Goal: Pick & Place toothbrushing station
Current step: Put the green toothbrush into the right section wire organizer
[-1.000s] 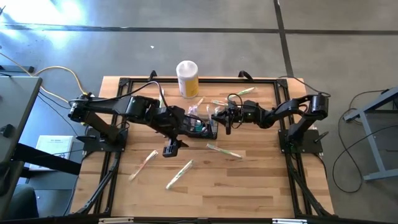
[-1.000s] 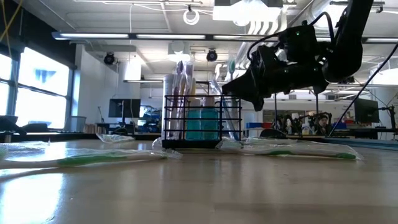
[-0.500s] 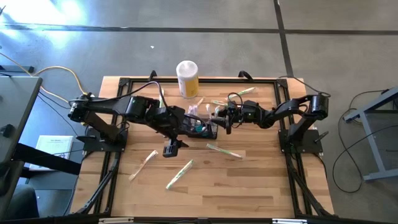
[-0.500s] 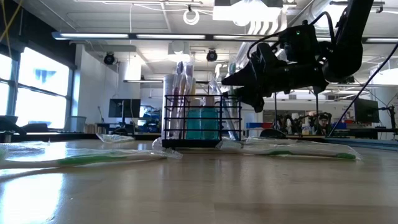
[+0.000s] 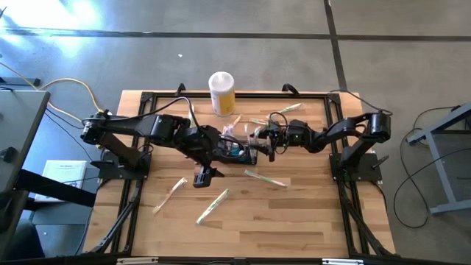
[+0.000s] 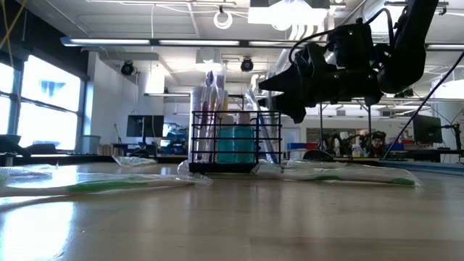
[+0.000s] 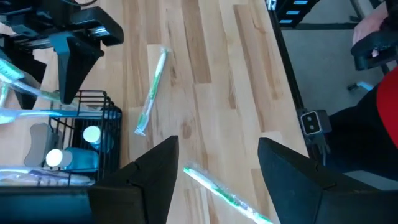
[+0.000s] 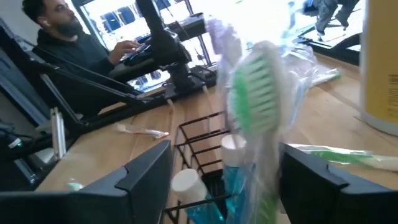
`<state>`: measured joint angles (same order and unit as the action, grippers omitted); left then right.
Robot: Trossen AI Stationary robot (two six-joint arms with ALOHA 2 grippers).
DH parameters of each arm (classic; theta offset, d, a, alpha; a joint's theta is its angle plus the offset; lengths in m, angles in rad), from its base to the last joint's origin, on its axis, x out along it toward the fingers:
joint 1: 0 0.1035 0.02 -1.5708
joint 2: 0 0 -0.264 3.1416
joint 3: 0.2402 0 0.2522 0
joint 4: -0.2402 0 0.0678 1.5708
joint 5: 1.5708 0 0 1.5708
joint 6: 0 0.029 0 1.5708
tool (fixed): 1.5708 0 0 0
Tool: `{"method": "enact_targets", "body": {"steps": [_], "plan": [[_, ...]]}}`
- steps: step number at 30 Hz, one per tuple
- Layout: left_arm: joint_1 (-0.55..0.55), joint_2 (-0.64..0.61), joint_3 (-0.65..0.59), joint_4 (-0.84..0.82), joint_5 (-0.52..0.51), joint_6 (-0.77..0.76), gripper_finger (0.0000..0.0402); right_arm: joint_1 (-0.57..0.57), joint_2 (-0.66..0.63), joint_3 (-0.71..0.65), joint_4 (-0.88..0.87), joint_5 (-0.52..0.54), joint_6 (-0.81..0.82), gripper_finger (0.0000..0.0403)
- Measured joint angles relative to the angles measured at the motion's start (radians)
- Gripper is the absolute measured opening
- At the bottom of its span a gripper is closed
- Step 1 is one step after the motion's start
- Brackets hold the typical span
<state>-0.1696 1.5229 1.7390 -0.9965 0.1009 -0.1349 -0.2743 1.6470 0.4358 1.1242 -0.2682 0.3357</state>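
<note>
- Wrapped toothbrushes (image 5: 171, 193) are seen lying loose on the front left part of the wooden table (image 5: 294, 221), well apart from the arms; by judgement they are stock waiting to be loaded.
- Next along, the left gripper (image 5: 204, 175) is held high just in front of the toothbrushing station (image 5: 237, 149), at its left end. In the left wrist view its fingers (image 7: 155, 171) are spread wide with only bare table and a wrapped brush (image 7: 151, 101) between them, so nothing is held. It is judged to be waiting or steadying beside the basket.
- Behind, a yellow-and-white canister (image 5: 221, 92) stands upright near the table's back edge, clear of both arms.
- At the table's middle the toothbrushing station is set upright, with blue tubes (image 6: 234, 143) and several brushes standing in it.
- On the right, the right gripper (image 5: 260, 139) is poised just over the basket's right end. Its fingers (image 8: 147, 171) are shown parted in the right wrist view, and a green-bristled brush head (image 8: 257, 93) stands up between them; whether the brush is touched cannot be told. The pose is judged to suit placing or releasing a brush.
- Against the frames a second earlier, the right gripper is found slightly higher and drawn back to the right, while the station, canister and loose brushes are unmoved.
</note>
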Motion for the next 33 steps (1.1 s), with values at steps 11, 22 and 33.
{"method": "enact_targets", "body": {"steps": [11,22,33], "plan": [[0.0,0.0,0.0,0.02,0.02,-0.001,0.0216,0.014,-0.063,0.0,-0.033,0.007,-0.041,0.0251],[0.0,0.0,0.0,0.021,0.026,-0.001,0.0216,0.014,-0.192,0.0,-0.193,0.033,-0.105,0.0251],[0.0,0.0,0.0,0.021,0.026,0.0,0.0216,0.047,-0.217,0.0,-0.209,0.032,-0.101,0.0251]]}}
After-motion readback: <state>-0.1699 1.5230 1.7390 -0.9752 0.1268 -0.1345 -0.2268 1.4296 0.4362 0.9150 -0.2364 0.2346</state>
